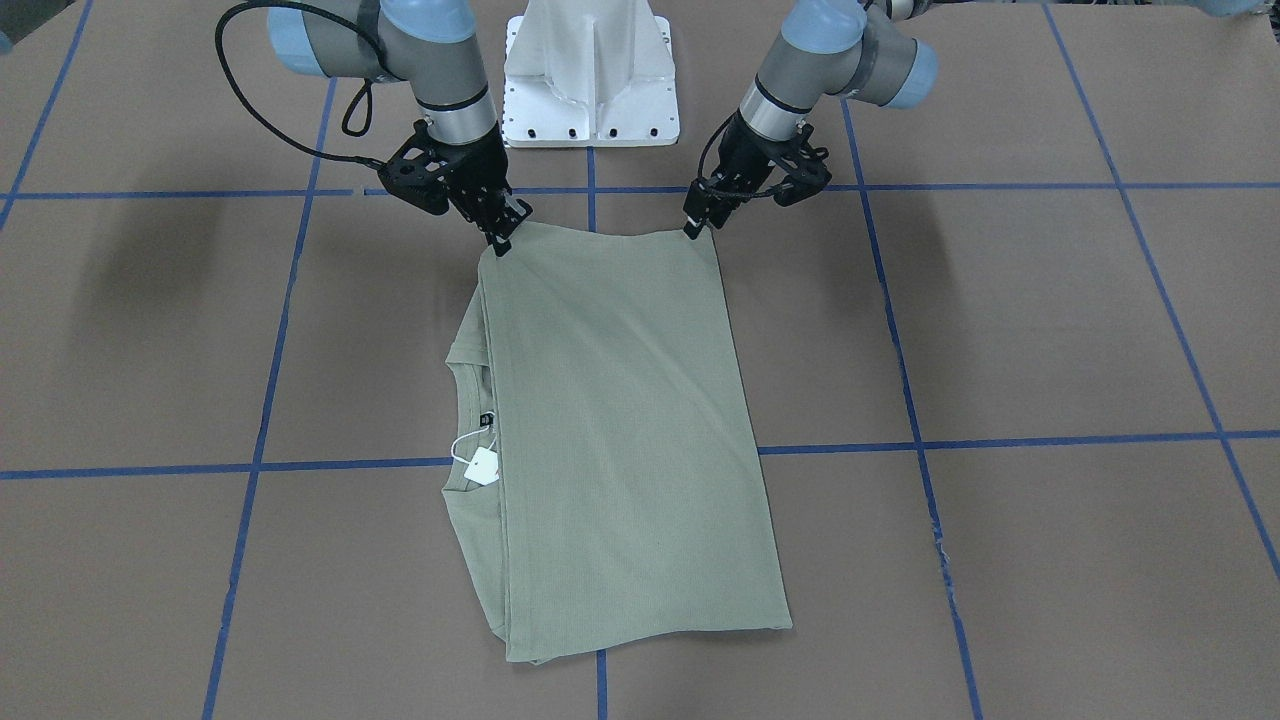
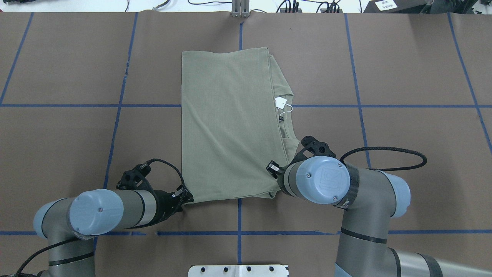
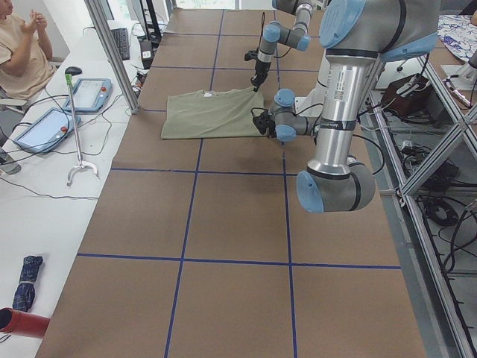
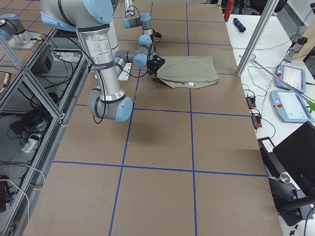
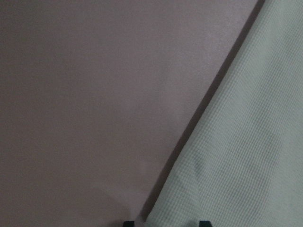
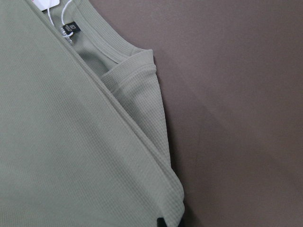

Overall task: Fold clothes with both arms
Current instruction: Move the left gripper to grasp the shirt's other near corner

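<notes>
The sage-green shirt [image 1: 620,420] lies folded lengthwise into a long flat rectangle [image 2: 230,127]. Its neck opening and white hang tag [image 1: 484,466] show along the edge on the robot's right. My left gripper [image 1: 692,230] is down at the near corner of the shirt on the robot's left [image 2: 188,198]. In the left wrist view its two fingertips stand apart, open, with the shirt's edge [image 5: 246,142] between them. My right gripper [image 1: 500,243] is at the other near corner, shut on bunched fabric [image 6: 163,222]. In the overhead view its own wrist hides it.
The white pedestal base [image 1: 590,80] stands just behind the grippers. Brown table covering with blue tape lines [image 1: 260,465] surrounds the shirt. A person [image 3: 19,45] sits at a side bench with tablets [image 3: 89,93] and a metal post [image 3: 112,52].
</notes>
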{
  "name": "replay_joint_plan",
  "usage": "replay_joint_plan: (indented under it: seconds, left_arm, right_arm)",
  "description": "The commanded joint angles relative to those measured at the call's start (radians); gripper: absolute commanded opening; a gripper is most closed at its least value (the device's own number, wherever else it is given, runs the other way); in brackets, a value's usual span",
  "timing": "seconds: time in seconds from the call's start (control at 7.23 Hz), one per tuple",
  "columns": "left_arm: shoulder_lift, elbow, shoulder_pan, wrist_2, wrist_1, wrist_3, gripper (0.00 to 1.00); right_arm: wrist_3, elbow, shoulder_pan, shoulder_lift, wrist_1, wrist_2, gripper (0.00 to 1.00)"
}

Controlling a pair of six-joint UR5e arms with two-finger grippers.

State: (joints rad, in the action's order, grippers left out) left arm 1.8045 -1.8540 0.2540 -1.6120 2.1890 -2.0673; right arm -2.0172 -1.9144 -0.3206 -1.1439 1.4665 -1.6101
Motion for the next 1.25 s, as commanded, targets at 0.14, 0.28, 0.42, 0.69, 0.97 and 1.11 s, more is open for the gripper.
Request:
replay_joint_plan:
  seconds: [0.14,0.28,0.42,0.69,0.97,1.11]
  left_arm:
    - [0.006,-0.001,-0.001,0.018,-0.017,0.000,0.01]
    - [0.007,0.002,0.001,0.020,-0.018,0.003,0.00]
    - [0.007,-0.002,0.004,0.020,-0.018,0.003,0.00]
    - [-0.007,-0.077,0.013,0.018,-0.020,0.001,0.00]
    - [-0.100,-0.227,-0.030,0.017,-0.023,-0.025,0.00]
    - [-0.131,-0.287,-0.065,0.017,-0.025,-0.066,0.00]
  right_arm:
    - [0.002,0.000,0.000,0.000,0.000,-0.002,0.00]
    - [0.002,0.001,0.000,0.000,0.000,-0.002,0.00]
    - [0.002,0.000,0.000,0.000,0.000,-0.002,0.00]
    - [-0.005,-0.015,0.000,-0.002,0.002,0.002,0.00]
    - [-0.084,-0.090,0.050,-0.049,0.002,0.007,0.00]
    - [-0.113,-0.176,0.076,-0.098,0.003,0.007,0.00]
